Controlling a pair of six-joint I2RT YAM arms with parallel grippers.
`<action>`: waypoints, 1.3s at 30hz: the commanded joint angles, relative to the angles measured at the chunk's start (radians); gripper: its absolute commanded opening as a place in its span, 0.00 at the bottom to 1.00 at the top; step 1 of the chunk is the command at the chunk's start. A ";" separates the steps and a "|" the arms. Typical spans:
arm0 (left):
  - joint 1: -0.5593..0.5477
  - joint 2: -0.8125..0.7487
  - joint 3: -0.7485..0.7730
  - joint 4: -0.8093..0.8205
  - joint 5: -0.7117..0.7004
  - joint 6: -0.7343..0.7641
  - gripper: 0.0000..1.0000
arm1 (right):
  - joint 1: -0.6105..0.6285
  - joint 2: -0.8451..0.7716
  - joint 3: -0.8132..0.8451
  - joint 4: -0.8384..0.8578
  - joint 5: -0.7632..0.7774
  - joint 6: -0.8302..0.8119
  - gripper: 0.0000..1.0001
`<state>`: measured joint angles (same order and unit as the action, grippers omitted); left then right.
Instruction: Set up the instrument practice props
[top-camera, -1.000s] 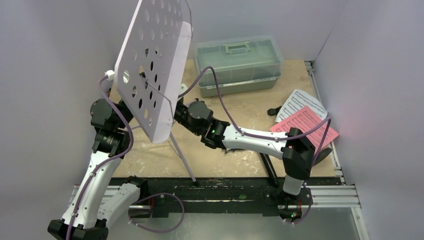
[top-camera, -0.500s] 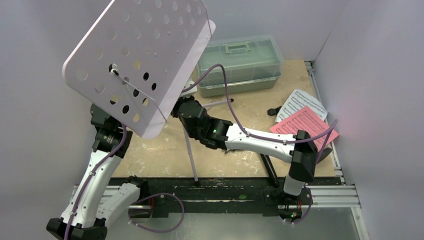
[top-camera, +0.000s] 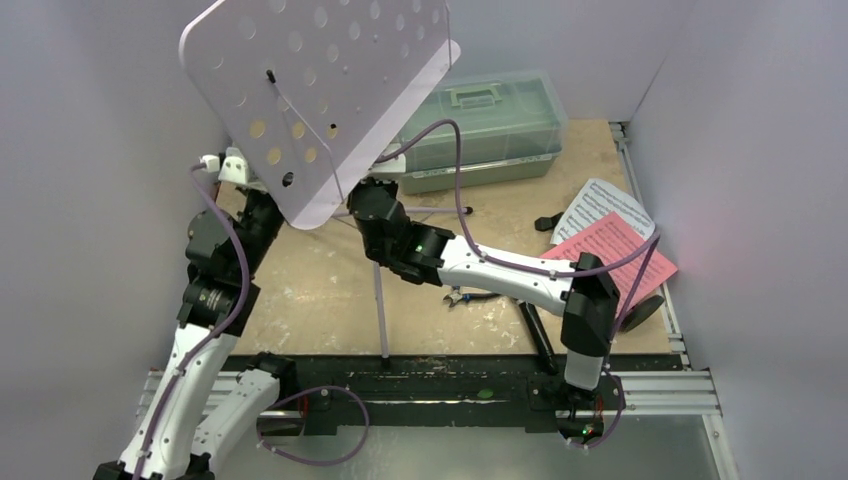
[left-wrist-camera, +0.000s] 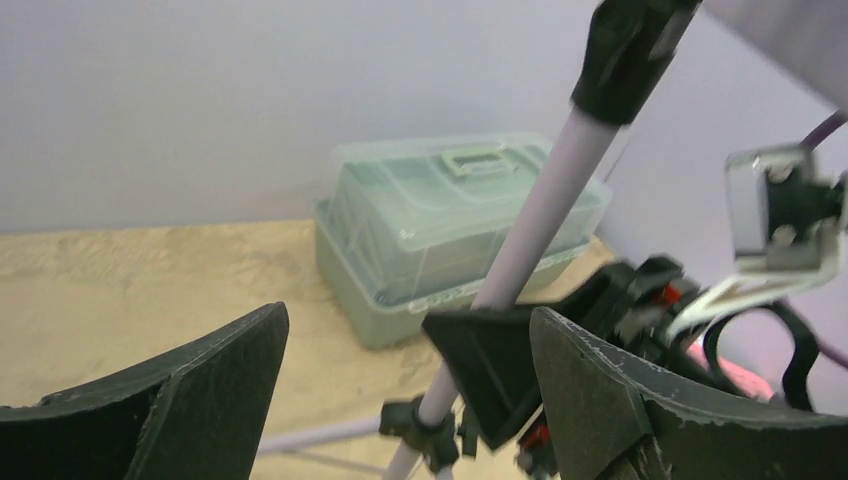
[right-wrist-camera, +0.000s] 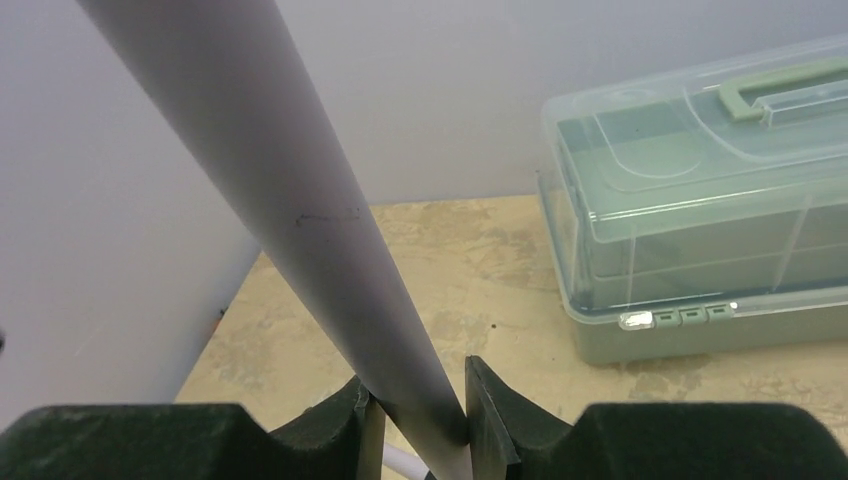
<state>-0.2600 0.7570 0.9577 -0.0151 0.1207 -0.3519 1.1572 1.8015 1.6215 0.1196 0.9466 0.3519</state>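
The pale lilac music stand tilts over the table's left half, its perforated plate (top-camera: 320, 90) high at the back. One tripod leg (top-camera: 381, 310) reaches the front edge. My right gripper (top-camera: 362, 205) is shut on the stand's pole (right-wrist-camera: 300, 200), which sits clamped between its fingers (right-wrist-camera: 415, 410). My left gripper (left-wrist-camera: 410, 400) is open wide just left of the pole (left-wrist-camera: 540, 220), touching nothing; in the top view the plate mostly hides it. The pink sheet (top-camera: 610, 255) and white sheet (top-camera: 605, 205) lie flat at the right.
The translucent green toolbox (top-camera: 478, 125) stands at the back centre. Blue-handled pliers (top-camera: 470, 297) lie under the right forearm. A black shaft (top-camera: 537, 335) lies by the front edge, and a black round base (top-camera: 647, 308) shows behind the right elbow. Walls close in on left, back and right.
My left gripper has opened wide and moved down. The stand's plate has swung up and to the right, with the right gripper following on the pole.
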 joint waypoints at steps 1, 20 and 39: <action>0.005 -0.109 -0.075 -0.161 -0.133 0.049 0.91 | 0.001 0.044 0.092 0.184 0.161 -0.075 0.00; 0.004 -0.075 -0.478 0.108 0.248 -0.373 0.82 | -0.025 0.112 0.110 0.374 0.189 -0.205 0.00; 0.004 0.303 -0.422 0.155 -0.056 -0.308 0.55 | -0.054 0.066 0.112 0.439 0.161 -0.234 0.00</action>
<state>-0.2741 1.0164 0.4946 0.1776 0.2916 -0.7181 1.1004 1.9400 1.6714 0.4004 1.0687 0.0956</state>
